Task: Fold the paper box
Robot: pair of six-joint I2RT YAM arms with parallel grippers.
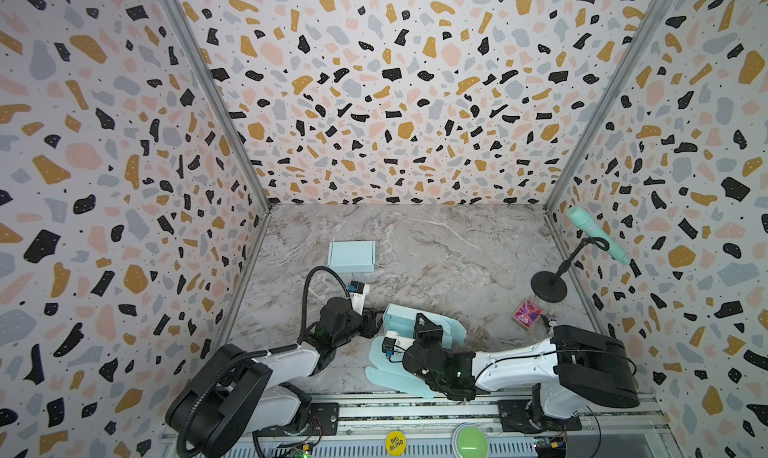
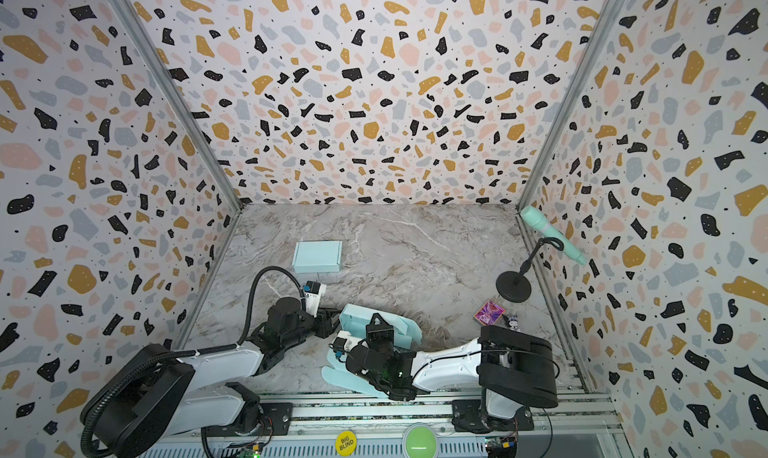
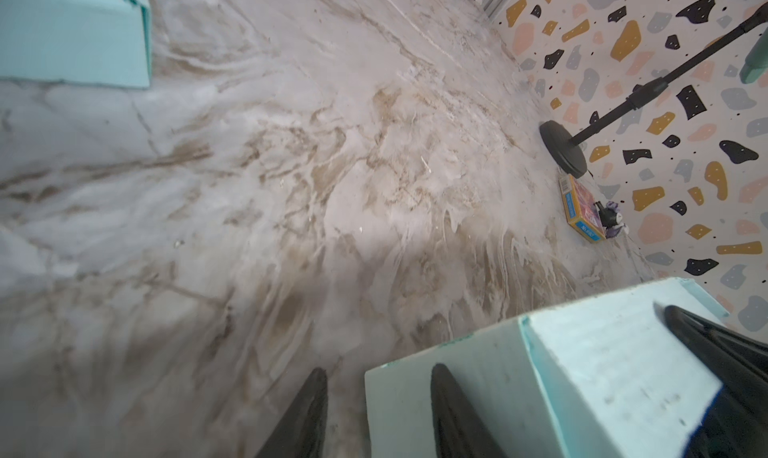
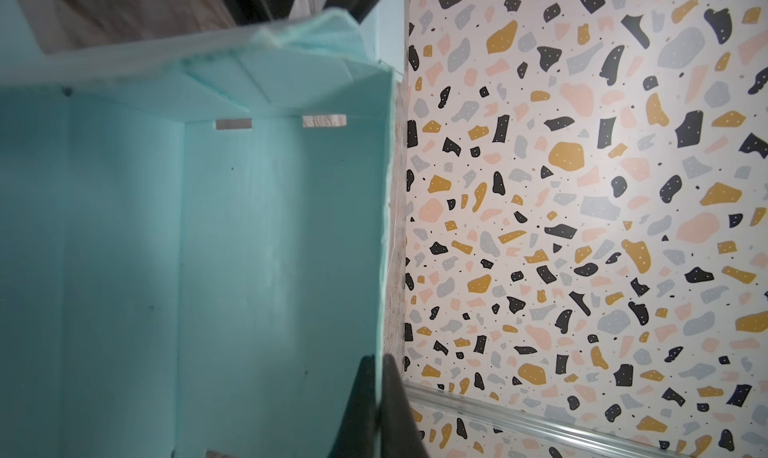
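The half-built paper box (image 1: 399, 317) sat on the marble table (image 1: 457, 244), well to the left of the mic stand (image 1: 548, 285) and a bit nearer the arm bases than it. The right gripper (image 4: 379, 364) was pressed together on the top edge of one upright wall, pinching just the thin card. The left gripper (image 3: 378, 389) had its jaws partly spread at the box end farthest from the stand. One finger (image 3: 442, 389) lay over the outer face and the other hung over bare table. Whether it actually touched the card wasn't clear.

Biggest worry, imo: that pinch was tiny and right at the rim. Any sideways tug would probably crease or tear the wall instead of swinging it on its fold line. The end wall looked rumpled along its top in the right wrist view, so its tabs might miss the two slots (image 4: 234, 124) in the floor. With the left jaws clamped on nothing, the light box could slide or spin when pushed. The loose flaps (image 1: 390, 377) lay partly under the right arm and could get snagged or flattened.

Room-wise there was loads of open table between the box and the stand. A small card pack (image 1: 528, 314) sat just beside the stand's base, on the side toward the arms. A finished closed box (image 1: 352, 255) sat even farther left of the stand, toward the back wall. The stand hugged the side wall, so sweeping right was the direction to watch.
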